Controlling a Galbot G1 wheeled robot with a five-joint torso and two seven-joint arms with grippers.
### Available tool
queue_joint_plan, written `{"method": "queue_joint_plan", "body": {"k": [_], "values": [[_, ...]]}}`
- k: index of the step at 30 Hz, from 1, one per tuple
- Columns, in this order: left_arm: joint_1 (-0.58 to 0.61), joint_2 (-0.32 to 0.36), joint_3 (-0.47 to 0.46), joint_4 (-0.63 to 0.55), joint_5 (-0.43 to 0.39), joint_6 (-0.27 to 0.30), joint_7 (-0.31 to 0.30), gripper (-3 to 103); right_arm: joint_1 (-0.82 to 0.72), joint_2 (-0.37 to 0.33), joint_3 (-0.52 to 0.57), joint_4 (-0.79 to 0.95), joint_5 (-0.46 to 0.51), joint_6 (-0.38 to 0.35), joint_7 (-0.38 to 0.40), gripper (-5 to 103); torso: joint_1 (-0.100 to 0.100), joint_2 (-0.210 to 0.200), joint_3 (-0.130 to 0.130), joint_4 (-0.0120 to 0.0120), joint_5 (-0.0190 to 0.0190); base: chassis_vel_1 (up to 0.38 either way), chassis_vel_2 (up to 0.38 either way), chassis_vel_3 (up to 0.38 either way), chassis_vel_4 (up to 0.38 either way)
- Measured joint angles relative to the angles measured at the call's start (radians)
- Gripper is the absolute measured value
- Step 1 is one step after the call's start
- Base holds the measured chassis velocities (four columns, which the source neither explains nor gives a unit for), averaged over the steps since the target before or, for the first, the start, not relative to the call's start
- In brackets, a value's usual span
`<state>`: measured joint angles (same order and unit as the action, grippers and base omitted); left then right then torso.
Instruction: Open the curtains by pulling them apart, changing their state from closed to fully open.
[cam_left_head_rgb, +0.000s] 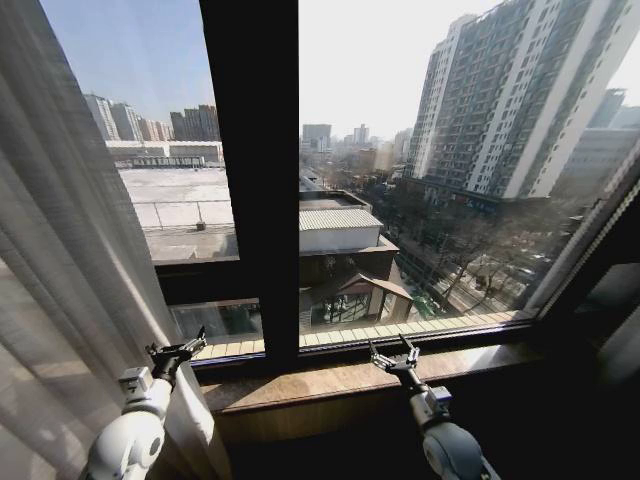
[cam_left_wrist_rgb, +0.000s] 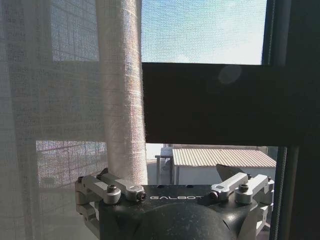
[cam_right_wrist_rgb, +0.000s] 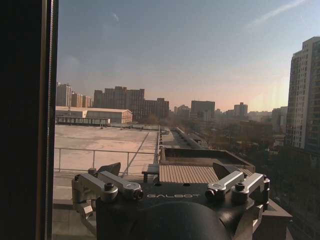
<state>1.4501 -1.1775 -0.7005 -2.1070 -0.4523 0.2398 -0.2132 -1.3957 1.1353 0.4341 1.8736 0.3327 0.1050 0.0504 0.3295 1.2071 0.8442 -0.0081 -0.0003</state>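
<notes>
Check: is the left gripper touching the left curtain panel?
Cannot tell. In the left wrist view the open left gripper sits right beside the curtain's edge fold, but no plain contact or gap shows.

A large window (cam_left_head_rgb: 430, 170) is seen across most of the frame, divided by a broad black upright frame bar (cam_left_head_rgb: 250, 150) left of centre and a dark horizontal bar (cam_left_head_rgb: 205, 280) at lower left. A wooden sill (cam_left_head_rgb: 330, 378) is laid along the bottom centre, lit by sunlight. Through the glass, a tall apartment block (cam_left_head_rgb: 520, 100) is shown at upper right, a flat pale rooftop (cam_left_head_rgb: 175, 195) at middle left, and a low building with a ribbed roof (cam_left_head_rgb: 340, 218) at centre. Bare trees (cam_left_head_rgb: 470, 255) are visible at lower right. A clear blue sky (cam_left_head_rgb: 130, 45) is seen at upper left, brightening to white glare at upper centre.
</notes>
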Motion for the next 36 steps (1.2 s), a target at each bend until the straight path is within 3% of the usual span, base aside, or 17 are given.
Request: {"method": "queue_joint_plan", "body": {"k": [3, 8, 20, 23, 26, 32, 36], "values": [[0.053, -0.057, 0.028, 0.002, 0.132, -0.106, 0.0, 100, 0.0, 0.0, 0.0, 0.0, 0.0, 0.0, 0.0, 100, 0.0, 0.0, 0.0, 0.0, 0.0, 0.0, 0.0, 0.0, 0.0], [0.1, -0.098, 0.039, 0.0, 0.19, -0.161, -0.021, 100, 0.0, 0.0, 0.0, 0.0, 0.0, 0.0, 0.0, 100, 0.0, 0.0, 0.0, 0.0001, 0.0001, 0.0, 0.0, 0.0, 0.0], [0.151, -0.079, -0.077, 0.012, 0.161, -0.175, -0.038, 100, 0.0, 0.0, 0.0, 0.0, 0.0, 0.0, 0.0, 100, 0.0, 0.0, 0.0, 0.0001, 0.0001, 0.0, 0.0, 0.0, 0.0], [0.147, -0.068, -0.091, 0.033, 0.138, -0.183, -0.014, 100, 0.0, 0.0, 0.0, 0.0, 0.0, 0.0, 0.0, 100, 0.0, 0.0, 0.0, 0.0002, 0.0, 0.0, 0.0, 0.0, 0.0], [0.105, -0.031, -0.092, 0.088, 0.075, -0.206, 0.049, 100, 0.0, 0.0, 0.0, 0.0, 0.0, 0.0, 0.0, 100, 0.0, 0.0, 0.0, 0.0001, -0.0001, 0.0, 0.0, 0.0, 0.0], [0.029, 0.01, -0.078, 0.153, 0.045, -0.214, 0.072, 103, 0.0, 0.0, 0.0, 0.0, 0.0, 0.0, 0.0, 100, 0.0, 0.0, 0.0, -0.0001, -0.0001, 0.0, 0.0, 0.0, 0.0], [0.002, 0.015, -0.073, 0.17, 0.027, -0.213, 0.072, 89, 0.0, 0.0, 0.0, 0.0, 0.0, 0.0, 0.0, 100, 0.0, 0.0, 0.0, 0.0, -0.0001, 0.0, 0.0, 0.0, 0.0]]}}
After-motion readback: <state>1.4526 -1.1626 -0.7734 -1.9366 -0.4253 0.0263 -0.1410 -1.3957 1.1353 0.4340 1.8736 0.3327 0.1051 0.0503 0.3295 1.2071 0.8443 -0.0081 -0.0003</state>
